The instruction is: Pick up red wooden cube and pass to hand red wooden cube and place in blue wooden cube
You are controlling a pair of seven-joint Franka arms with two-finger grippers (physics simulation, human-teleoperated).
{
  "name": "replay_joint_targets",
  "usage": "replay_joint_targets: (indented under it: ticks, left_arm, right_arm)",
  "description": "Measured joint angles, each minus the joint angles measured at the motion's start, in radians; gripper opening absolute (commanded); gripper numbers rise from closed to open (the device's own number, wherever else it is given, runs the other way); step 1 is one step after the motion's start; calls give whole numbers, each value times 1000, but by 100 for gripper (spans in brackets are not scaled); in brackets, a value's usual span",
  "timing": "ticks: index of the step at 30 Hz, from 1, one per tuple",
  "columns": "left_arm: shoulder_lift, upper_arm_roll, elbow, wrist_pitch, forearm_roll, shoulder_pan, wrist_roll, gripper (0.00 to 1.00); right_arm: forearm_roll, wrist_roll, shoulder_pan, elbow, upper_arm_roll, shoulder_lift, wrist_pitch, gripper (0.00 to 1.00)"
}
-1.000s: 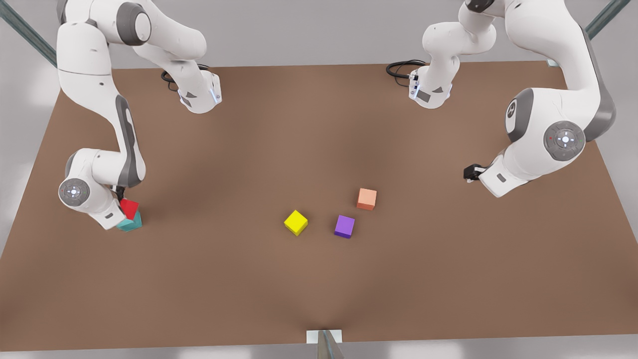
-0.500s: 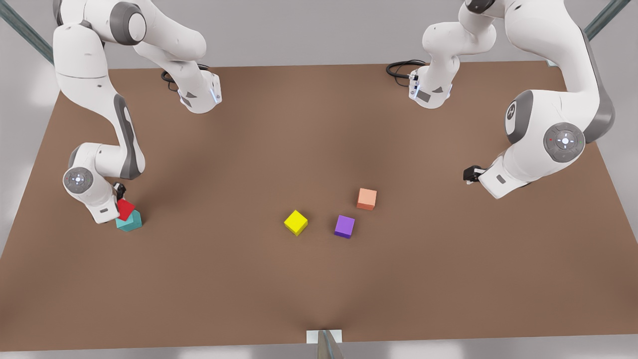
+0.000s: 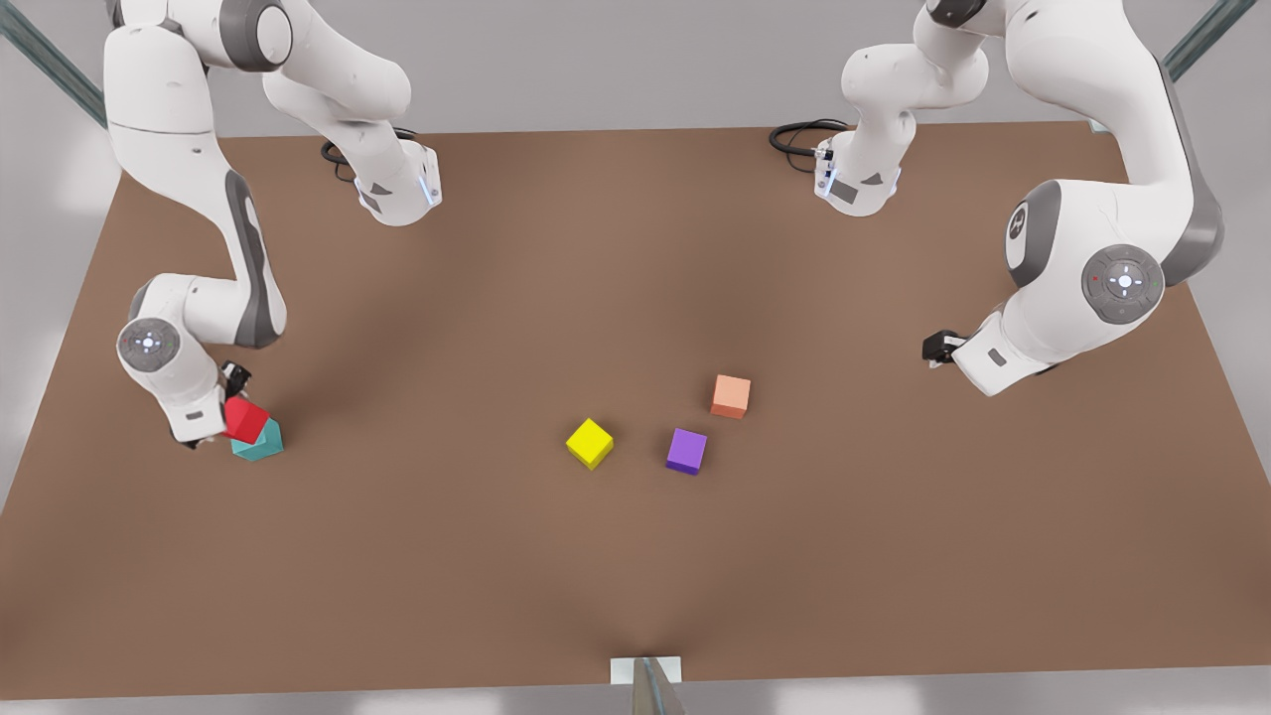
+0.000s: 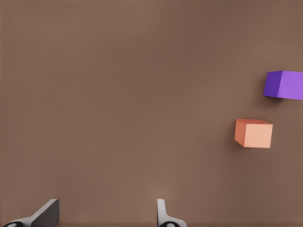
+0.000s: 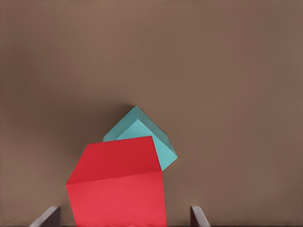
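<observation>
The red wooden cube (image 3: 245, 419) sits tilted on top of the blue wooden cube (image 3: 259, 443), near the table's edge at the front view's left. My right gripper (image 3: 230, 409) hangs just over them. In the right wrist view its fingertips (image 5: 196, 215) stand open, with a gap to either side of the red wooden cube (image 5: 118, 189); the blue wooden cube (image 5: 144, 135) peeks out behind it. At the front view's right, my left gripper (image 3: 935, 348), the hand, waits open (image 4: 108, 215) above bare table.
A yellow cube (image 3: 590, 443), a purple cube (image 3: 686, 451) and a salmon-orange cube (image 3: 731, 396) lie mid-table. The left wrist view sees the purple cube (image 4: 284, 85) and the orange cube (image 4: 254, 133). Both arm bases stand at the table's far edge.
The right arm's wrist has drawn away toward the front view's left and risen a little. The red cube has slid slightly left on the blue cube. The left arm stayed put.
</observation>
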Motion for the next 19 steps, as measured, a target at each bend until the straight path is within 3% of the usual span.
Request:
replay_joint_targets:
  ticks: [4, 7, 10, 19]
  left_arm:
    - [-1, 0, 0, -1, 1, -2, 1, 100]
    - [-1, 0, 0, -2, 1, -2, 2, 100]
    - [-1, 0, 0, -3, 1, -2, 2, 100]
    - [5, 0, 0, -3, 3, -2, 3, 100]
  right_arm:
    - [149, 41, 66, 111, 21, -78, -194, 100]
    - [238, 187, 195, 447, 24, 66, -435, 100]
    - [302, 347, 225, 701, 23, 116, -628, 100]
    - [392, 698, 215, 747, 15, -11, -952, 100]
